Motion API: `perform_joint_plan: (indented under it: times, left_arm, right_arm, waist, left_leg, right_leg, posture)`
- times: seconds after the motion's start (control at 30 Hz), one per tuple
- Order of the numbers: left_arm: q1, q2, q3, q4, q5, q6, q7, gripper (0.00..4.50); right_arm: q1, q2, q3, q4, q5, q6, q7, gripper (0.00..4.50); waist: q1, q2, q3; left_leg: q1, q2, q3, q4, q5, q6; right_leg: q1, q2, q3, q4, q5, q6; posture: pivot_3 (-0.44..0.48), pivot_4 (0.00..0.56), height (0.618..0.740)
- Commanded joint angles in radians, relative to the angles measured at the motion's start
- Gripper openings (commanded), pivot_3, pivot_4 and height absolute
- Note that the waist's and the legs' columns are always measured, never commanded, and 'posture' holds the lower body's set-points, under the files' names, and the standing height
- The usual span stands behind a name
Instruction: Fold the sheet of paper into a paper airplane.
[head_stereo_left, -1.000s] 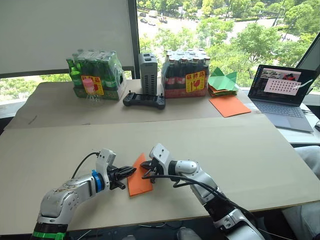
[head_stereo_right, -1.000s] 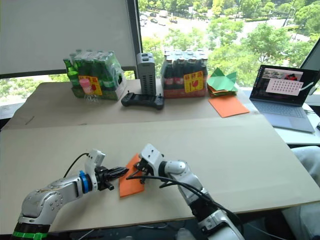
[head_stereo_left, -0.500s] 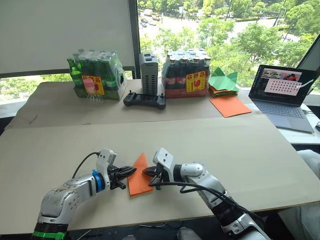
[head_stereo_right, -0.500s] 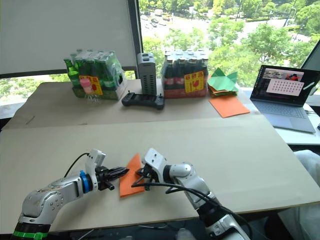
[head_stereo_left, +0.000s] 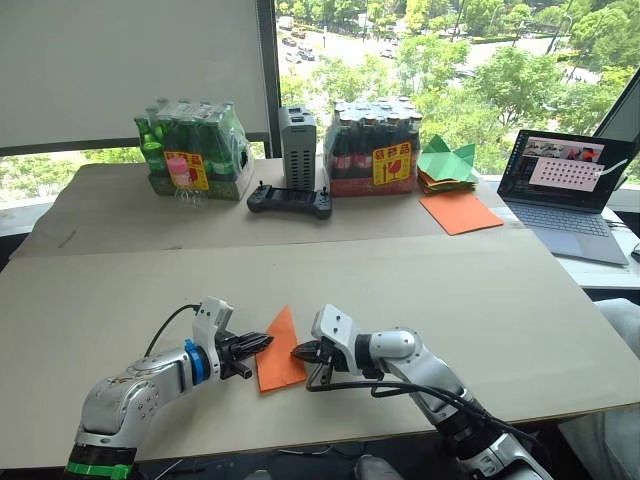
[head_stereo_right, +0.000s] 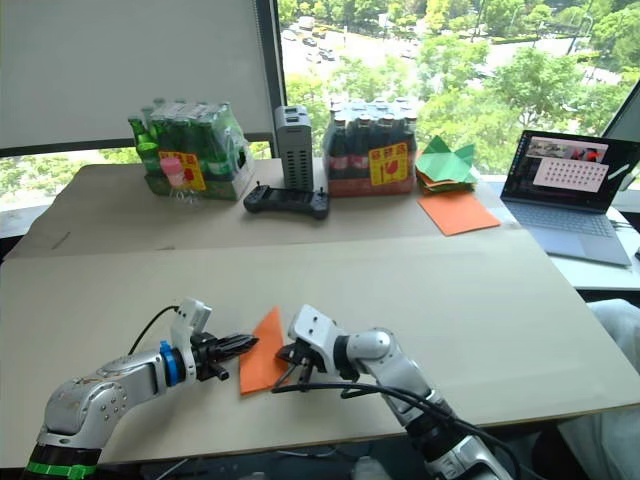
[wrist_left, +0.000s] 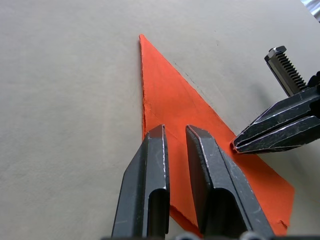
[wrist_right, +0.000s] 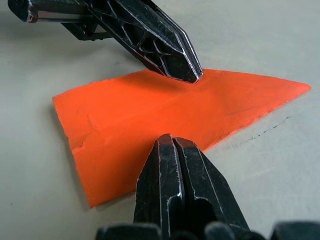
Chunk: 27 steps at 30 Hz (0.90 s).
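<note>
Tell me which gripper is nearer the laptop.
Right. The right gripper sits at the folded sheet of paper's laptop-side edge; the left gripper is across it, farther from the laptop.

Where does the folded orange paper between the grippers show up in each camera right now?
Left eye: sheet of paper, near table edge, between both grippers.
Right eye: same spot.
Left wrist: beyond the left gripper.
Right wrist: beyond the right gripper.
Shared landmark: its pointed tip.

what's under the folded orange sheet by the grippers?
The sheet of paper lies flat on the tan table, with the left gripper and right gripper at opposite edges. Whatever may lie beneath it is covered.
</note>
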Motion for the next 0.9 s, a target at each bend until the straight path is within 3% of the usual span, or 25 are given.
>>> perform_joint_plan:
  times: [0.03,0.43,0.9]
  left_arm:
    - [0.027,0.018,-0.020,0.065,0.046,0.044,0.024,0.70]
    - [0.022,0.024,-0.023,0.068,0.045,0.044,0.018,0.70]
    - [0.024,0.019,-0.018,0.066,0.041,0.051,0.024,0.70]
  right_arm:
    - [0.040,-0.041,0.035,0.003,-0.005,0.037,0.035,0.00]
    - [0.063,-0.091,0.047,-0.055,0.026,0.074,0.101,0.00]
    - [0.057,-0.068,-0.002,-0.098,0.122,0.100,0.106,0.00]
  waist:
    - [0.000,0.000,0.000]
    - [0.000,0.000,0.000]
    - [0.000,0.000,0.000]
  left_leg:
    - [0.000,0.000,0.000,0.000,0.000,0.000]
    - [0.000,0.000,0.000,0.000,0.000,0.000]
    - [0.000,0.000,0.000,0.000,0.000,0.000]
  right_leg:
    - [0.000,0.000,0.000,0.000,0.000,0.000]
    - [0.000,0.000,0.000,0.000,0.000,0.000]
    - [0.000,0.000,0.000,-0.001,0.000,0.000]
  posture:
    - [0.000,0.150,0.740]
    - [0.000,0.150,0.740]
    - [0.000,0.150,0.740]
